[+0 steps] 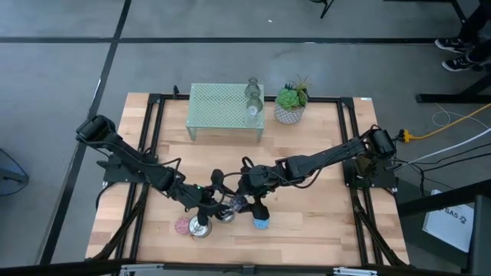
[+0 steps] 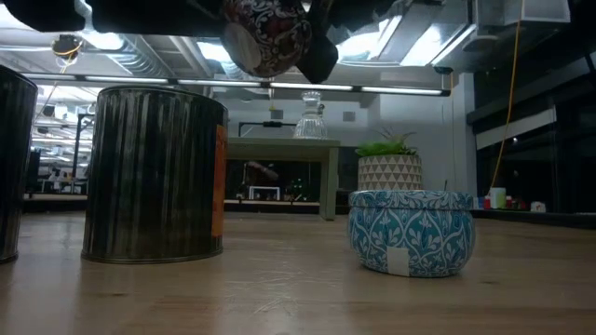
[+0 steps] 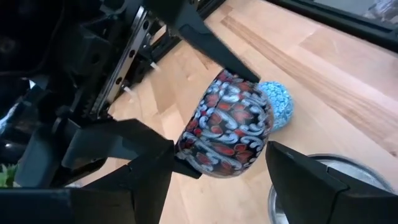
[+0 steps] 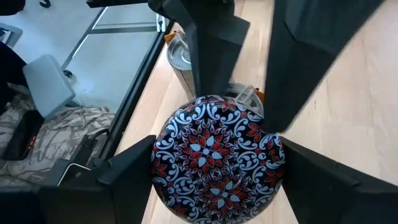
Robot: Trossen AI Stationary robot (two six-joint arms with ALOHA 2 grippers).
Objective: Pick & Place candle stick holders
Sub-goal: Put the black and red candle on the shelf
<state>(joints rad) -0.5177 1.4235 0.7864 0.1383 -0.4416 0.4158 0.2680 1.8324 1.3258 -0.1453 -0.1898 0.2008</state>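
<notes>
A round holder patterned in black, red and white (image 4: 217,162) hangs above the table's near middle, clear of the wood, with my right gripper (image 4: 217,180) shut on it. It also shows in the low view (image 2: 265,37) and the high view (image 1: 230,208). My left gripper (image 3: 230,186) stands open around the same holder from the left, its fingers (image 4: 211,50) apart from it. Below, a blue patterned holder (image 1: 261,223), a shiny silver one (image 1: 201,228) and a pink one (image 1: 182,225) stand on their bases. My right gripper pinches the patterned holder by its round side wall (image 4: 158,155), one finger on each opposite side. The fingers slant down at it from the table's far right. The holder is lifted clear of the table and tilted, one flat patterned face turned toward the wrist.
A mint-green mesh stand (image 1: 226,111) at the table's far middle carries two clear glass holders (image 1: 252,113). A green plant in a white pot (image 1: 291,103) stands beside it. The black frame rails (image 1: 153,138) run along the table's sides. Bare wood lies at the near right.
</notes>
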